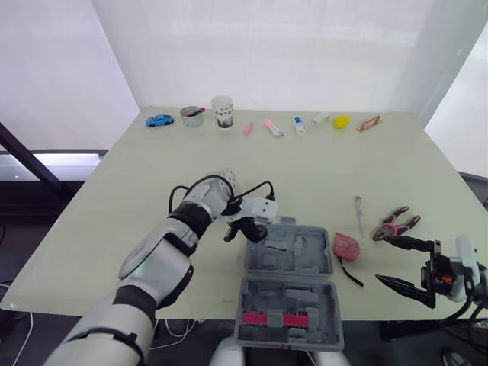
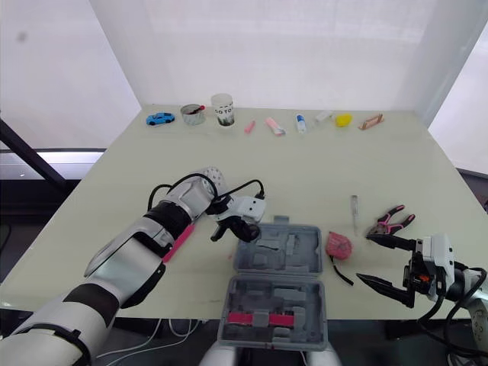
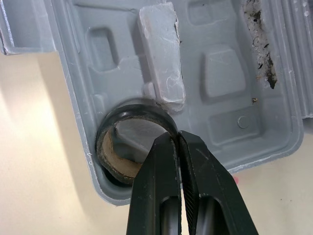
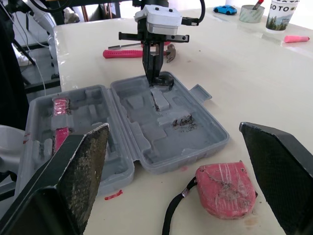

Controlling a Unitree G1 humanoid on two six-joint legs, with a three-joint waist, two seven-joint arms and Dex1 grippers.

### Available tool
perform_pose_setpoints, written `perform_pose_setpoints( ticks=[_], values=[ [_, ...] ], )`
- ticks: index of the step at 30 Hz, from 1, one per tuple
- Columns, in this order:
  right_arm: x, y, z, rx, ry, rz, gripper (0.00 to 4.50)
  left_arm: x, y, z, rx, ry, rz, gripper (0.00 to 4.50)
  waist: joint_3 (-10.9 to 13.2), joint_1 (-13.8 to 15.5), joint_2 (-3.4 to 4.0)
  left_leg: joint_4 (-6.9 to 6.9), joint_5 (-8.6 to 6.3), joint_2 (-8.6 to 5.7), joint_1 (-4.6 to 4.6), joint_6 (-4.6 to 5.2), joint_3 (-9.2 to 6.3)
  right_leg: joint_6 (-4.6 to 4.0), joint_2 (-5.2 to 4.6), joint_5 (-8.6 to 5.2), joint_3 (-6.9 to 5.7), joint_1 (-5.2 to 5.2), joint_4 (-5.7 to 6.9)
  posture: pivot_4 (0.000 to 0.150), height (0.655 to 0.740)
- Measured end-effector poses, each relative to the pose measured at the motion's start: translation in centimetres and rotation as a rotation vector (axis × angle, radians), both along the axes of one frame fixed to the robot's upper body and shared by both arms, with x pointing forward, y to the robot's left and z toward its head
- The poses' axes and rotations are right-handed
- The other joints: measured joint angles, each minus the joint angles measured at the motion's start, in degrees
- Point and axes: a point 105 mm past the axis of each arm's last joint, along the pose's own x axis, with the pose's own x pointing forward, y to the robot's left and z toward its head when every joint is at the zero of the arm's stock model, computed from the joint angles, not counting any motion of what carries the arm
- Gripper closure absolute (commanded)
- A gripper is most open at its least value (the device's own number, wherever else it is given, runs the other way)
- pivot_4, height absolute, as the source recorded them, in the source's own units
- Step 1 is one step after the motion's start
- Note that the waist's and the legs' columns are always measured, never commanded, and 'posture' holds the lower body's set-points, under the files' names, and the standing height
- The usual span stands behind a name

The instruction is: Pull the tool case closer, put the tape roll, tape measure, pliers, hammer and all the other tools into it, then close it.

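On the table [image 1: 320, 168], seen from the head, the tool case [image 1: 288, 263] lies open at the near edge with both grey halves flat. A red strip [image 1: 274, 319] sits in the near half. At the case's far left corner the left tool [image 1: 245, 235] reaches down into the far half. Left of the case lies the hammer [image 2: 180, 242], its pink handle partly hidden under the left arm. Just right of the case sits the pink tape measure [image 1: 345, 245], and its black strap trails toward the near edge. Further right are the pliers [image 1: 396, 222] and a slim grey rod [image 1: 357, 207]. To the right of the tape measure hangs the right tool [image 1: 380, 258], spread wide and holding nothing. Well beyond the case, along the far edge, stand a blue toy car [image 1: 159, 120], a cup [image 1: 222, 111] and other small bits.

From the left wrist, the left tool is clenched on the rim of the tape roll [image 3: 108, 154]. The roll sits in the round hollow at the case's corner, touching a raised grey block [image 3: 161, 54].

From the right wrist, the wide-apart fingers [image 4: 78, 166] frame the case and the tape measure, which lies just beside the case.
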Motion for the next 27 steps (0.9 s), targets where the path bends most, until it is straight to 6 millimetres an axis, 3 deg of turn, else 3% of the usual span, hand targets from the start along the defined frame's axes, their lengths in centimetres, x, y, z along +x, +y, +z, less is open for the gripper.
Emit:
perform_pose_setpoints(
  ticks=[11,12,14,21,27],
  values=[
    [0.04,0.01,-0.06,-0.003,-0.004,-0.005,0.0,-0.15,-0.73,0.81,-0.007,-0.022,-0.036,4.43,0.0,0.0,0.0,0.0,0.0,0.0,0.0,0.0,0.0,0.0,0.0,0.0,0.0,0.0,0.0,0.15,0.74],
    [0.06,0.01,-0.06,-0.002,-0.005,-0.007,0.0,-0.15,-0.78,0.86,-0.007,-0.024,-0.039,3.84,0.0,0.0,0.0,0.0,0.0,0.0,0.0,0.0,-0.01,0.0,0.0,0.0,0.0,0.0,0.0,0.15,0.74],
    [0.08,0.01,-0.06,-0.001,-0.005,-0.01,0.0,-0.15,-0.81,0.9,-0.007,-0.026,-0.04,3.32,0.0,0.0,0.0,0.0,0.0,0.0,0.0,0.0,-0.01,0.0,0.0,0.0,0.0,0.0,0.0,0.15,0.74],
    [0.09,0.01,-0.05,-0.001,-0.007,-0.01,0.0,-0.11,-0.56,0.85,-0.001,-0.026,-0.035,0.08,0.0,0.0,0.0,0.0,0.0,0.0,0.0,0.0,0.0,0.0,0.0,0.0,0.0,0.0,0.0,0.15,0.74],
    [0.08,0.01,-0.06,-0.001,-0.007,-0.01,0.0,-0.06,-0.29,0.79,0.004,-0.024,-0.028,0.08,0.0,0.0,0.0,0.0,0.0,0.0,0.0,0.0,-0.01,0.0,0.0,0.0,0.0,0.0,0.0,0.15,0.74]
  ],
)
